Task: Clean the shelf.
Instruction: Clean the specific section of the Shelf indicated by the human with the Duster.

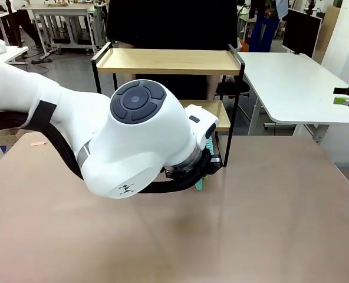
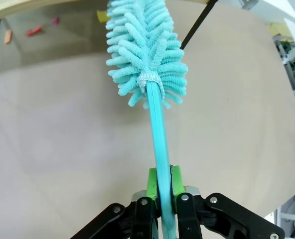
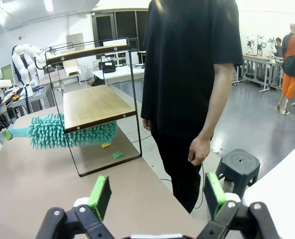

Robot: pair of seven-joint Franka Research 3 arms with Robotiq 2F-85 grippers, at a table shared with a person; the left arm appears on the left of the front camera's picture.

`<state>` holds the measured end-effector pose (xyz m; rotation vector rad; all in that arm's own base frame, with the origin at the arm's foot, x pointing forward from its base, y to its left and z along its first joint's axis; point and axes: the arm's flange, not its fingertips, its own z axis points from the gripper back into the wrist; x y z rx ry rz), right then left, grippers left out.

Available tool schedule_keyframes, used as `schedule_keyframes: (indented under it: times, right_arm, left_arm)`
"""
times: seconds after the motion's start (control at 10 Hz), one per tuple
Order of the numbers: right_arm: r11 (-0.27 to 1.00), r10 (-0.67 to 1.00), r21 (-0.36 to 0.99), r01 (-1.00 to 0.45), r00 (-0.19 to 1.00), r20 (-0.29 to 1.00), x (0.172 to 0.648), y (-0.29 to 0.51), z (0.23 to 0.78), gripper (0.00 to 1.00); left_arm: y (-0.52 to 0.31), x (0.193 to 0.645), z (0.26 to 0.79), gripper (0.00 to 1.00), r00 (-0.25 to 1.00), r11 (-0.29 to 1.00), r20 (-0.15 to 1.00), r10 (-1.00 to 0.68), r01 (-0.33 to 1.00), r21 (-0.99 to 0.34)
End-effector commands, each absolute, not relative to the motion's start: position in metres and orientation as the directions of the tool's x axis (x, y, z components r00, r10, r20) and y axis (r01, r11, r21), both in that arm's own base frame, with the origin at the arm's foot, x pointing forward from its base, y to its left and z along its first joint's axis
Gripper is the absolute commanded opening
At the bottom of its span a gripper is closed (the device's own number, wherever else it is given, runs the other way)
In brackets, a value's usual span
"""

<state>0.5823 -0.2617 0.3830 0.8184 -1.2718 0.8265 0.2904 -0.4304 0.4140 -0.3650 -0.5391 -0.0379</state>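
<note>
Shelf: the shelf [image 1: 168, 61] is seen standing on the far side of the brown table [image 1: 263, 230], just in front of the person [image 3: 187, 74]. Two light wooden boards are carried in its thin black frame.
Left jaws: they are closed on the thin teal handle of a duster [image 2: 146, 50], which is clamped between the green pads [image 2: 152, 183]. In the front view the grip is largely hidden under the white left arm [image 1: 133, 141].
Duster: the fluffy teal head is held low over the table and reaches under the near edge of the shelf's lower board [image 3: 95, 104]. Contact with the board cannot be told.
Right jaws: they are held wide apart with nothing between the green pads [image 3: 100, 195], well to the right of the shelf and pointed towards it.
Scraps: a small green piece [image 3: 117, 155] and a yellow one [image 3: 105, 145] are seen on the table beneath the lower board.
Person: a black top is worn, and one hand [image 3: 199, 151] hangs loosely at the side, apart from the shelf.
Stool: a dark stool [image 3: 237, 164] is seen on the floor beside the person.
</note>
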Motion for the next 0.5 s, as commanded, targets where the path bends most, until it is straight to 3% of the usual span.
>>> schedule_keyframes:
  times: [0.0,0.4]
  right_arm:
    - [0.473,0.073,0.054,-0.880,0.100,0.992,0.583,-0.259,0.387,1.00]
    - [0.473,0.073,0.054,-0.880,0.100,0.992,0.583,-0.259,0.387,1.00]
  left_arm:
    - [-0.474,0.309,0.385,0.13,0.842,0.922,0.535,0.071,0.150,-0.358]
    - [-0.493,0.318,0.359,0.13,0.850,0.927,0.522,0.073,0.136,-0.350]
